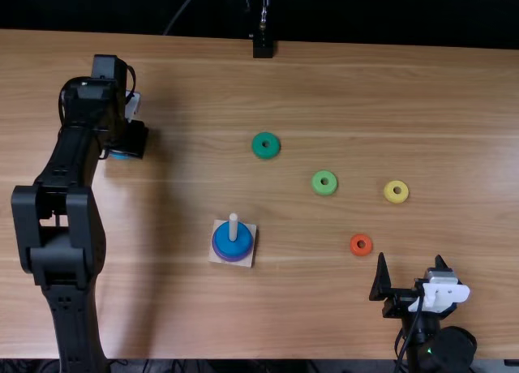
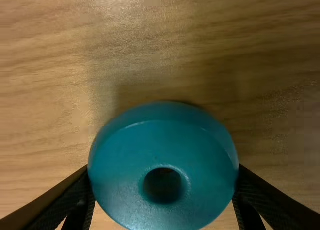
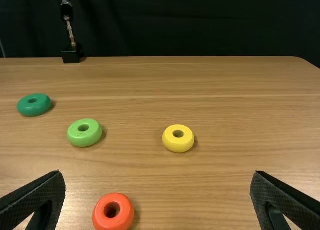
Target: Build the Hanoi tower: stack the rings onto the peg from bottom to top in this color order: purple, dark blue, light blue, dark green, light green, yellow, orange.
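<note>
In the top view, my left gripper (image 1: 134,141) is low over the far left of the table, with a light blue ring (image 1: 119,156) at it. The left wrist view has my left gripper (image 2: 163,174) shut on the light blue ring (image 2: 163,160), a finger against either side. The stand (image 1: 246,261) bears the purple ring (image 1: 230,258) under the dark blue ring (image 1: 233,242), around an upright peg (image 1: 233,225). My right gripper (image 1: 410,261) is open at the near right; the right wrist view shows my right gripper (image 3: 158,174) with its fingers wide apart.
Loose on the table lie a dark green ring (image 1: 266,145), a light green ring (image 1: 324,182), a yellow ring (image 1: 396,191) and an orange ring (image 1: 361,244). A black clamp (image 1: 263,47) stands at the far edge of the table (image 1: 186,73).
</note>
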